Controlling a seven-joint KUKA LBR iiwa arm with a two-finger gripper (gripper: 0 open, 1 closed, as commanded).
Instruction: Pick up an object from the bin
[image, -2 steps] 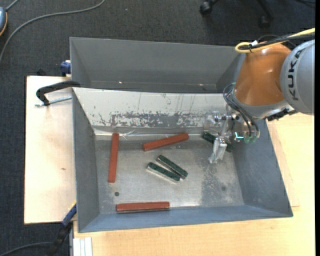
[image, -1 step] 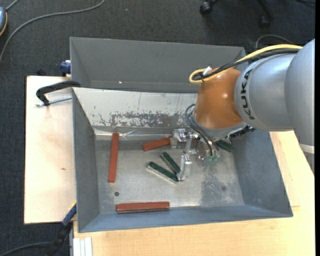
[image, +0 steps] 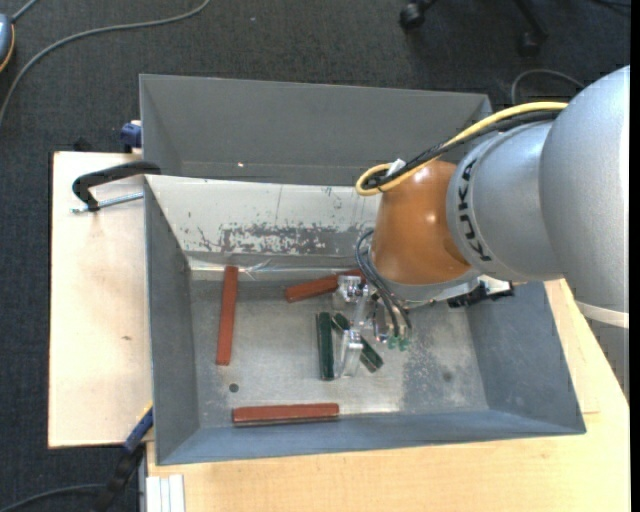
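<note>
The tool (image: 354, 350) is down at the floor of the bin (image: 165, 300), a little right of the middle. It stands just beside a dark green stick (image: 326, 348) that lies flat and points roughly from near to far. A second green stick (image: 372, 358) lies slantwise beneath the tool, its ends showing on both sides of it. Whether it is released, clenched or already has hold of one of them I cannot tell, because its lower end blends into the green shapes.

Three reddish-brown sticks lie elsewhere on the floor. A short one (image: 311, 290) is just on the far side of the tool, a long one (image: 228, 315) is toward the left wall, and another long one (image: 286, 412) runs along the near wall.

The dark green stick looks like a thin, rigid bar, probably light and not fragile. Lying flat on smooth metal, it may well skid or spin if pushed from one side. The best hold is likely across its narrow width near the middle of its length, so it hangs level and does not swing. The second green stick is close enough that it could be nudged or caught along with it.
</note>
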